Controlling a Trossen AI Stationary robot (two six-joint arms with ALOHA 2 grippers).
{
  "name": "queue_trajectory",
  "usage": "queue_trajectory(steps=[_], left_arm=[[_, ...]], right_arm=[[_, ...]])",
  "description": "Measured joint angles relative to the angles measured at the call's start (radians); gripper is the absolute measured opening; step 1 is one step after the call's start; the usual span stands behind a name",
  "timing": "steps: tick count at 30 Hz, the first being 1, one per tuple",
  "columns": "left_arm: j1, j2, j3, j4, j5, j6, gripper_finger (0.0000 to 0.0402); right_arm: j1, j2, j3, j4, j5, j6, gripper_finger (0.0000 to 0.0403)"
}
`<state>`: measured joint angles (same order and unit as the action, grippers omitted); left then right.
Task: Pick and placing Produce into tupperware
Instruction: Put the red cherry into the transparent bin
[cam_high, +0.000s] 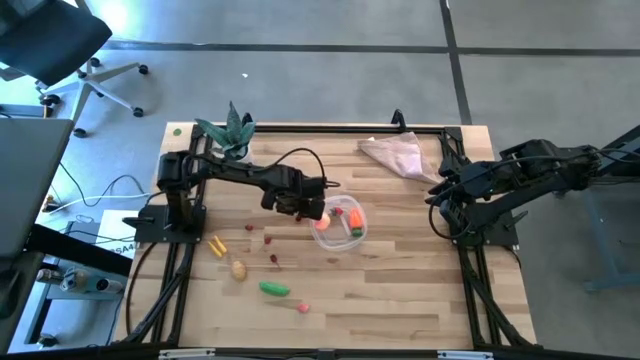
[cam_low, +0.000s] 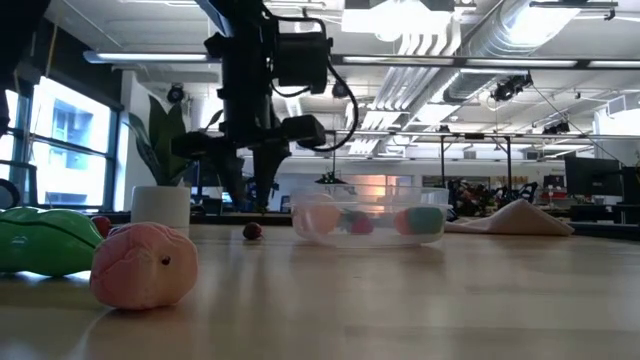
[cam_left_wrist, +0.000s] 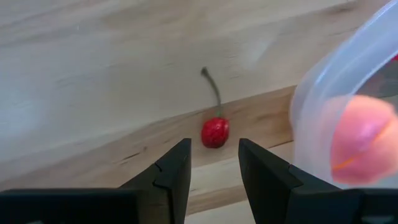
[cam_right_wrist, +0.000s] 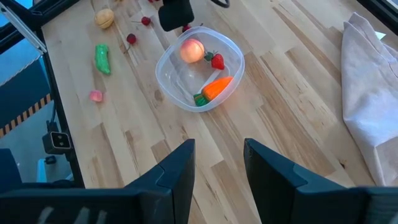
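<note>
The clear round tupperware (cam_high: 341, 223) stands mid-table and holds a peach-coloured piece (cam_right_wrist: 193, 50), a strawberry (cam_right_wrist: 217, 61) and an orange carrot (cam_right_wrist: 216, 87). My left gripper (cam_left_wrist: 214, 149) points down, open, just left of the tub's rim (cam_left_wrist: 323, 93). It hangs above a small red cherry with a stem (cam_left_wrist: 215, 132) that lies on the wood. In the low view the left gripper (cam_low: 256, 195) is clear of the table. My right gripper (cam_right_wrist: 217, 149) waits open and raised at the table's right side.
Loose produce lies at the near left: yellow pieces (cam_high: 215, 245), a potato (cam_high: 238, 269), a green pod (cam_high: 274, 289), a pink piece (cam_high: 303, 307) and dark-red bits (cam_high: 272, 259). A potted plant (cam_high: 230, 130) stands far left. A pinkish cloth (cam_high: 395, 155) lies far right.
</note>
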<state>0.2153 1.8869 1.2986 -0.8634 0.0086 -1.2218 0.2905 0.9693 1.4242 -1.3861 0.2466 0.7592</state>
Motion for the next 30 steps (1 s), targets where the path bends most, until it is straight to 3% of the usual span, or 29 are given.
queue_trajectory(steps=[30], left_arm=[[-0.019,0.084,0.001,0.065,0.017,-0.015,0.0124]], right_arm=[[0.000,0.000,0.000,0.000,0.000,0.000,0.0130]])
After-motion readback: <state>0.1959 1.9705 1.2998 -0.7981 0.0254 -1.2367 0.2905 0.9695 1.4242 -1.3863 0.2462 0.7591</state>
